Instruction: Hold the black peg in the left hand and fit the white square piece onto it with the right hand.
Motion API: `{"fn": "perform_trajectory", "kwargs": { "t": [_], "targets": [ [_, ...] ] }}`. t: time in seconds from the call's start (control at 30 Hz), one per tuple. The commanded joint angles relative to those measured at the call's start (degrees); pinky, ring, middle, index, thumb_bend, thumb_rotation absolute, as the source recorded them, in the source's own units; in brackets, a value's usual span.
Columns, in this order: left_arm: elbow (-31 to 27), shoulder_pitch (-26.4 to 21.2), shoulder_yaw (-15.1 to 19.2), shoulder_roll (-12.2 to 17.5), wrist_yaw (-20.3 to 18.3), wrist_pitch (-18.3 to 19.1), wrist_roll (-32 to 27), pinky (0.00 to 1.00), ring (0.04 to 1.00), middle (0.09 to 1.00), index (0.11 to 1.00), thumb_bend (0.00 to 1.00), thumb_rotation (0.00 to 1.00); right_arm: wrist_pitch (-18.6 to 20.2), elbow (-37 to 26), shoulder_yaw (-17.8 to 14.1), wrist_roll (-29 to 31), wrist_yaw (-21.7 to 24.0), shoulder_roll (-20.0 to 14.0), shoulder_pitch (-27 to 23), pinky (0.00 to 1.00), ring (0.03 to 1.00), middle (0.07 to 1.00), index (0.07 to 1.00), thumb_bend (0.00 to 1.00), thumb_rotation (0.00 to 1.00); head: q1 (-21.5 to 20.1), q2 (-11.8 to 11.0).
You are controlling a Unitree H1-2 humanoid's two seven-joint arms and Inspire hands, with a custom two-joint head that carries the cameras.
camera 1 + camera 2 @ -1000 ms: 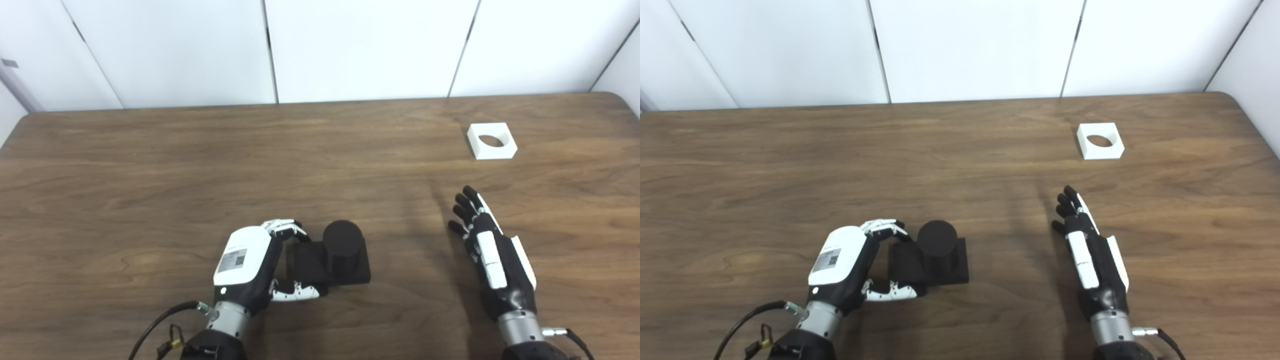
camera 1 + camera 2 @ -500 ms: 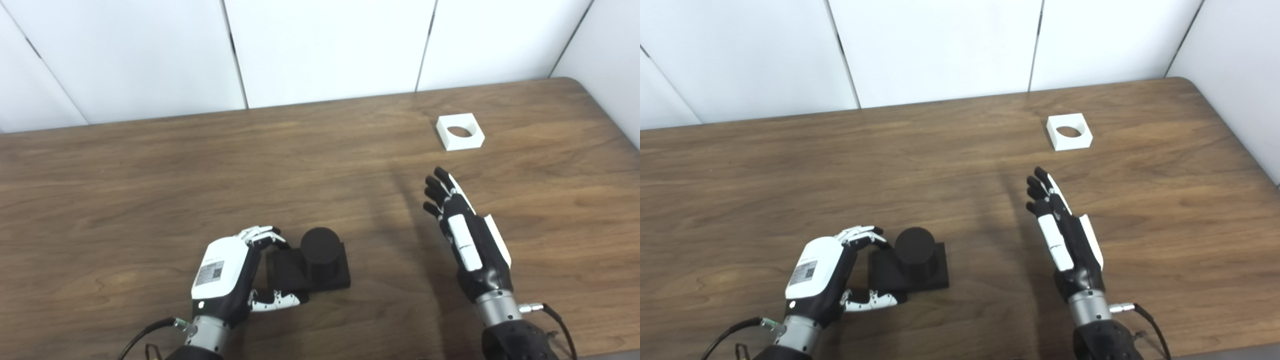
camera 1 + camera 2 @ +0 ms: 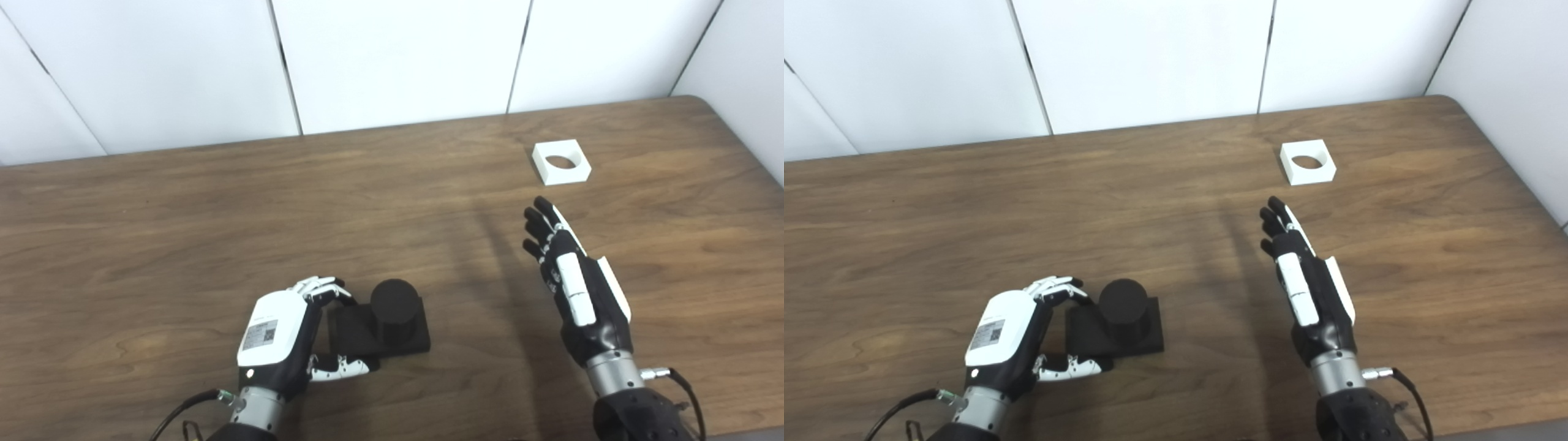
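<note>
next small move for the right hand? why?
Probably reach the right hand forward and slightly right toward the white square piece. That hand is open and empty, short of the piece, which lies flat on the table with its hole up. The left hand already has its fingers around the black peg's base.

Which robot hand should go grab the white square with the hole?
Right. The right hand is open and empty, pointing toward the white square piece on its side. The left hand is wrapped around the black peg.
</note>
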Motion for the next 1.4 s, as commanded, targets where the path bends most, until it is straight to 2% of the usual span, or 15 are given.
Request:
{"fn": "perform_trajectory", "kwargs": {
  "t": [0.0, 0.13, 0.23, 0.33, 0.47, 0.5, 0.53, 0.63, 0.7, 0.87, 1.1, 1.37],
  "targets": [
    [4.8, 1.6, -1.3, 0.4, -3.3, 0.5, -0.8, 0.75, 0.835, 0.79, 0.488, 0.51, 0.04, -0.5, -3.5, -1.4, -0.3, 0.2, 3.3, -4.5, 0.9, 0.952, 0.944, 0.949, 0.6, 0.92, -0.7, -0.6],
    [5.7, 1.8, -1.2, 0.4, -2.3, -0.2, -1.4, 0.76, 0.835, 0.789, 0.488, 0.51, 0.04, 1.2, -3.7, -4.1, -0.8, 0.4, 1.3, -8.1, 0.89, 0.938, 0.929, 0.935, 0.6, 0.89, -4.0, -2.6],
    [6.3, 1.8, -1.1, 0.5, -1.6, -0.6, -1.5, 0.76, 0.833, 0.788, 0.488, 0.51, 0.04, 2.9, -2.4, -5.8, -3.1, 0.8, -0.3, -10.9, 0.86, 0.922, 0.925, 0.923, 0.65, 0.85, -5.8, -3.9],
    [7.1, 1.7, -1.1, 0.8, -0.9, -1.1, -1.8, 0.77, 0.831, 0.787, 0.488, 0.51, 0.04, 4.3, -0.8, -7.2, -5.3, 2.1, -2.1, -13.4, 0.89, 0.93, 0.915, 0.924, 0.6, 0.83, -7.1, -5.0],
    [7.8, 1.5, -0.8, 1.1, -0.5, -1.9, -2.3, 0.77, 0.83, 0.788, 0.489, 0.51, 0.04, 4.6, 0.8, -9.2, -5.6, 4.1, -3.5, -16.4, 0.85, 0.922, 0.908, 0.93, 0.56, 0.66, -8.3, -5.8],
    [7.9, 1.5, -0.7, 1.2, -0.5, -1.9, -2.4, 0.77, 0.83, 0.788, 0.489, 0.51, 0.04, 6.4, 1.0, -9.1, -8.7, 4.7, -5.2, -17.6, 0.85, 0.922, 0.91, 0.933, 0.56, 0.64, -8.7, -6.1],
    [8.0, 1.4, -0.6, 1.2, -0.5, -2.0, -2.5, 0.77, 0.831, 0.79, 0.489, 0.51, 0.04, 8.0, 1.2, -9.1, -10.9, 5.3, -6.7, -18.8, 0.89, 0.929, 0.915, 0.932, 0.6, 0.65, -8.9, -6.3],
    [8.7, 1.3, -0.5, 1.3, -0.2, -2.4, -2.7, 0.77, 0.831, 0.79, 0.489, 0.51, 0.04, 10.8, 1.9, -9.3, -14.2, 6.9, -9.2, -21.2, 0.95, 0.946, 0.93, 0.93, 0.64, 0.56, -9.3, -7.4],
    [9.3, 1.2, -0.5, 1.3, 0.2, -2.7, -2.7, 0.77, 0.832, 0.789, 0.489, 0.51, 0.04, 13.3, 2.8, -9.0, -16.3, 8.2, -11.0, -23.0, 0.94, 0.947, 0.944, 0.936, 0.66, 0.48, -9.6, -8.0],
    [10.0, 1.0, -0.3, 1.4, 0.3, -2.7, -2.9, 0.77, 0.833, 0.788, 0.488, 0.51, 0.04, 17.3, 6.6, -5.9, -25.2, 12.4, -17.1, -28.3, 0.91, 0.959, 0.966, 0.95, 0.74, 0.42, -10.5, -8.5],
    [10.5, 0.9, -0.4, 1.5, 0.2, -2.5, -2.8, 0.77, 0.841, 0.794, 0.488, 0.51, 0.04, 17.9, 12.1, -4.6, -33.8, 20.1, -22.2, -34.7, 0.9, 0.999, 0.994, 0.952, 0.83, 0.29, -11.2, -9.4],
    [10.5, 0.9, -0.3, 1.4, 0.2, -2.5, -2.9, 0.78, 0.842, 0.792, 0.488, 0.51, 0.04, 17.8, 18.9, -1.6, -41.4, 27.0, -27.2, -41.0, 0.95, 1.0, 1.0, 0.954, 0.91, 0.24, -11.3, -9.4]
  ]
}}
